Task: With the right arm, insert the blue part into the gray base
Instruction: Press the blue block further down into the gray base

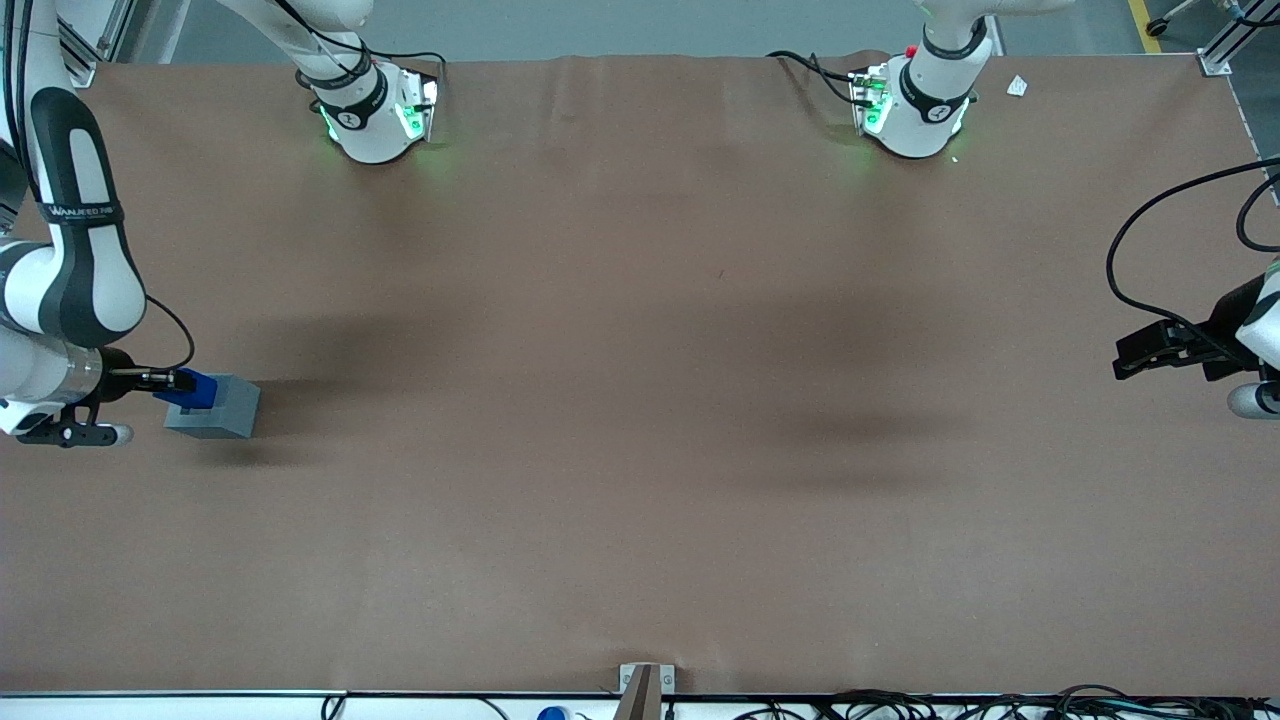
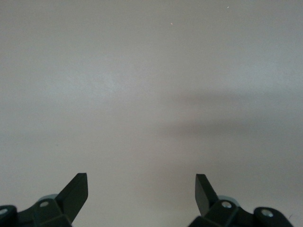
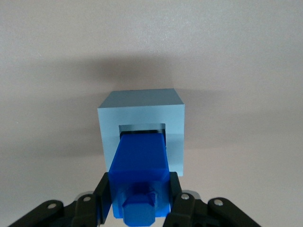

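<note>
The gray base (image 1: pixel 215 407) hangs above the brown table at the working arm's end; in the right wrist view the gray base (image 3: pixel 142 111) shows its square recess. The blue part (image 3: pixel 140 170) reaches into that recess with its far end, its stud toward the camera. My right gripper (image 3: pixel 140 191) is shut on the blue part, one finger on each side. In the front view the right gripper (image 1: pixel 170 382) holds the blue part (image 1: pixel 196 390) over the base's upper face, with the white right arm (image 1: pixel 70 260) above it.
The brown table (image 1: pixel 640 420) stretches toward the parked arm's end. Both arm bases (image 1: pixel 375 115) stand at the table edge farthest from the front camera. A small bracket (image 1: pixel 645 685) sits at the near edge, with cables along it.
</note>
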